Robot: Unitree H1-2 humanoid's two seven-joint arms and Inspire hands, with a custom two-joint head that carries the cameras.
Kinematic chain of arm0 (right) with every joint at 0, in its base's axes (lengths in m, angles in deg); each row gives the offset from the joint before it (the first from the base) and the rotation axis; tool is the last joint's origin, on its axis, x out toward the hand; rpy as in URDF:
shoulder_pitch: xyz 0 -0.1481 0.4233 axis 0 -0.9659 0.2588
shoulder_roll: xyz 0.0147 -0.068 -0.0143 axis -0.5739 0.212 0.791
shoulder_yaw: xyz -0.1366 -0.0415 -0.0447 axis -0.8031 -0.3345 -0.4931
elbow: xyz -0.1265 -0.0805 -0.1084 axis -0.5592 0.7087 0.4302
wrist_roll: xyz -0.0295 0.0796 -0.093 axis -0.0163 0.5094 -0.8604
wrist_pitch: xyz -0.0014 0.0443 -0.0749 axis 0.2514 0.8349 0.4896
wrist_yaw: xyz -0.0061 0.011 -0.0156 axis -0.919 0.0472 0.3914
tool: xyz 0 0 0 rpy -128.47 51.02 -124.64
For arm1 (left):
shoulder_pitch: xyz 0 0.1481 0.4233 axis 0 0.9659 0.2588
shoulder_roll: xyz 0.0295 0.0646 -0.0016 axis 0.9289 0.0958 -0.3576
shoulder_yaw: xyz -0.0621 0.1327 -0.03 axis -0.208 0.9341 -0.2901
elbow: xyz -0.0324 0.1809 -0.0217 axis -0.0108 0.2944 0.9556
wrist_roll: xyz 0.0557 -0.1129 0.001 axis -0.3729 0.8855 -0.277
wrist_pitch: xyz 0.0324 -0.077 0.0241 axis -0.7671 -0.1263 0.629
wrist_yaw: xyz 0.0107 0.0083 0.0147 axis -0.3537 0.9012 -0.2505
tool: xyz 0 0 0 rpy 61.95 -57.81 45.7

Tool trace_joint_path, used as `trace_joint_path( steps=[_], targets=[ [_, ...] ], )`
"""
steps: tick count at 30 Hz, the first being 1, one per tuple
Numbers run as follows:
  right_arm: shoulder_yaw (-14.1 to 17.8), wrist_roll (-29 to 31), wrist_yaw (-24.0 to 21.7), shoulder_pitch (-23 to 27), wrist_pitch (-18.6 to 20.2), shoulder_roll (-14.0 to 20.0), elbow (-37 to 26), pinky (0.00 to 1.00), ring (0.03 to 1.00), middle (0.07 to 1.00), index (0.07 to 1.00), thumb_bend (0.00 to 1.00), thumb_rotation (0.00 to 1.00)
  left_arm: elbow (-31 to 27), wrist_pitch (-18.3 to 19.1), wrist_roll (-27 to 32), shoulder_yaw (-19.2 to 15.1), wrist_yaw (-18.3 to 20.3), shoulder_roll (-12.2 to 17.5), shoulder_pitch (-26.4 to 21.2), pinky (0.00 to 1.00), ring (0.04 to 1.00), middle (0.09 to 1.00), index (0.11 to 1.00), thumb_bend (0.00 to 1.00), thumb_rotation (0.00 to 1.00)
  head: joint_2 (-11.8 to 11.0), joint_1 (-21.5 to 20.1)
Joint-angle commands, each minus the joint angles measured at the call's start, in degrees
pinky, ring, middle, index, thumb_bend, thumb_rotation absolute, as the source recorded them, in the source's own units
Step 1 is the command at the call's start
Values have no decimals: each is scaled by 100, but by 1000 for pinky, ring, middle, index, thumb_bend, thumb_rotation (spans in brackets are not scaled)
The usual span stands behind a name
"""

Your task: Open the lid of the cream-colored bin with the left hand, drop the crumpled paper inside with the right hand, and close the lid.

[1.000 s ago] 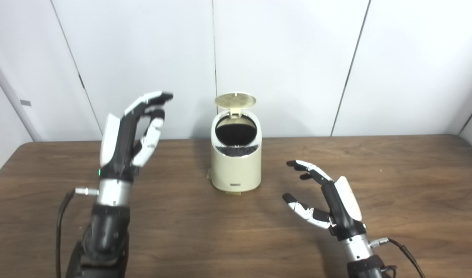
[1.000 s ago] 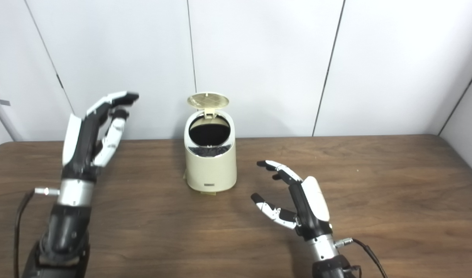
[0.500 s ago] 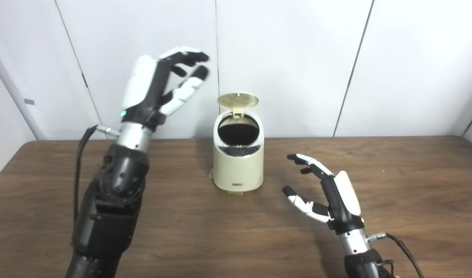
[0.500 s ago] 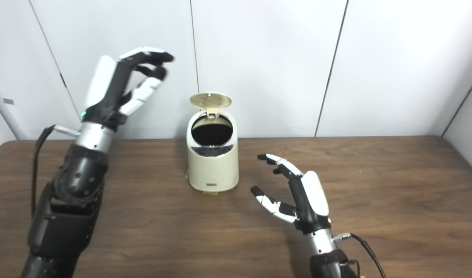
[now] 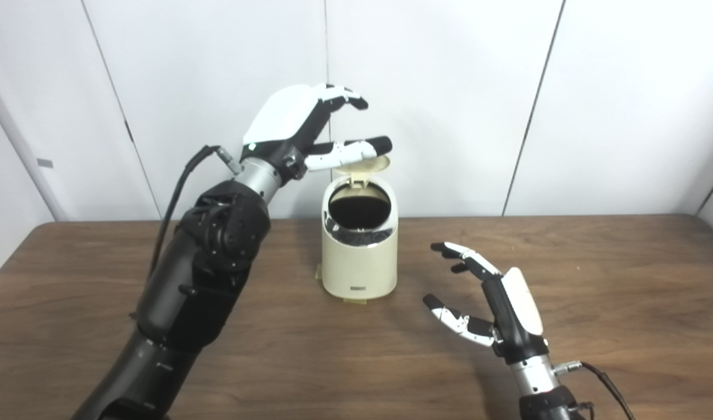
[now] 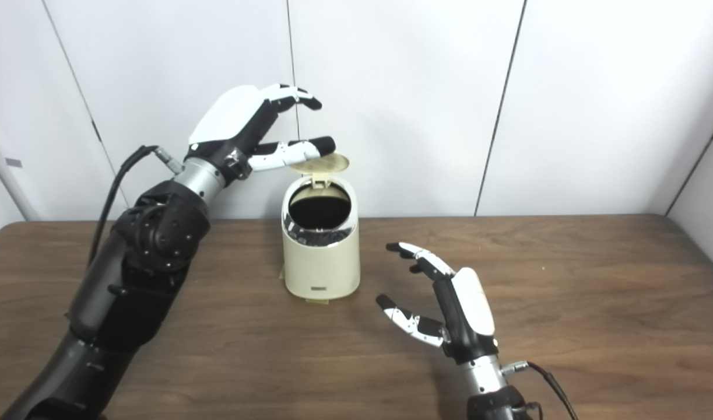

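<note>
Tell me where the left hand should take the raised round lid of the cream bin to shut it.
Probably the free top edge of the gold-coloured round lid, pressed from above: it stands tilted up on a rear hinge over the cream plastic bin, and the left hand hovers open just above it.

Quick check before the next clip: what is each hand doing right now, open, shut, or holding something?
Left hand: open, holding nothing, raised above the bin's upright lid.
Right hand: open, holding nothing, beside the bin.

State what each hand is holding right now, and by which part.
Nothing is held. The left hand hovers open above the bin's raised lid; the right hand is open and empty over the table.
</note>
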Motion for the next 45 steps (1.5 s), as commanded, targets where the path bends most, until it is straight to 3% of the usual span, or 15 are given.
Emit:
trace_joint_path(
  steps=[1,6,12,27,39,45],
  targets=[
    [-75,42,21,-259,-73,-153,279,652,767,794,782,224,360,180,-145,-227,35,-283,-1,-449,999,946,861,811,924,1000,-1,-12],
    [-77,81,-66,-283,-22,-166,233,652,767,795,785,227,345,574,-259,-478,174,-534,-60,-598,1000,953,853,811,971,1000,-18,-15],
    [-70,84,-97,-274,-30,-188,273,656,770,798,787,243,361,870,-320,-677,264,-667,-111,-703,1000,950,837,808,958,1000,-40,-32],
    [-40,82,-50,-199,-53,-157,355,663,775,799,786,244,342,863,-199,-779,270,-494,-99,-666,1000,923,837,807,963,1000,6,-50],
    [-22,115,-13,-184,-65,-149,385,659,776,802,786,255,304,736,-171,-1018,430,-323,13,-389,1000,886,808,787,993,1000,21,-88],
    [-25,79,-23,-209,46,-170,323,659,774,801,789,266,345,798,-255,-945,442,-277,23,-154,1000,885,787,789,975,985,35,-105]
  ],
)
